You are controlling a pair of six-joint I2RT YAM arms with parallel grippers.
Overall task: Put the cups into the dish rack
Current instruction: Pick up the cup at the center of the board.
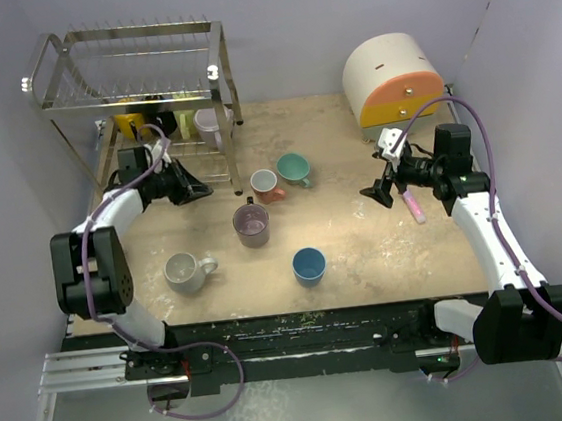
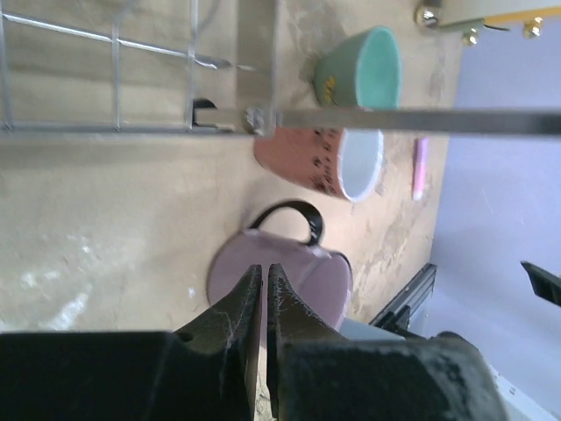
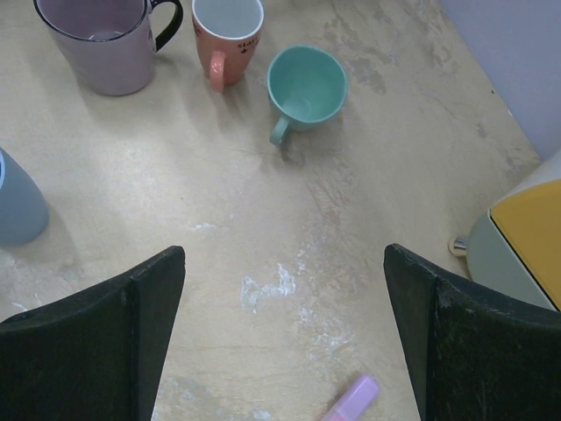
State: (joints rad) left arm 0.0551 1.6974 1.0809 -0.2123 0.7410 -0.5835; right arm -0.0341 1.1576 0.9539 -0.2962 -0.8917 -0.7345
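Note:
The dish rack [image 1: 133, 95] stands at the back left; a yellow cup [image 1: 129, 123] and a pale cup [image 1: 210, 125] sit in its lower tier. On the table are a salmon cup [image 1: 265, 183], a teal cup [image 1: 293, 169], a purple mug [image 1: 251, 225], a whitish mug [image 1: 184, 272] and a blue cup [image 1: 309, 265]. My left gripper [image 1: 198, 189] hangs by the rack's front right corner, shut and empty [image 2: 265, 272], with the purple mug [image 2: 298, 272] beyond its tips. My right gripper [image 1: 384, 190] is wide open [image 3: 285, 259] over bare table, apart from the teal cup [image 3: 305, 86].
A cream-and-orange drawer box [image 1: 393, 80] sits at the back right. A small pink stick [image 1: 414, 204] lies under my right arm, just right of the right gripper. The rack's wire frame [image 2: 114, 79] is close above my left fingers.

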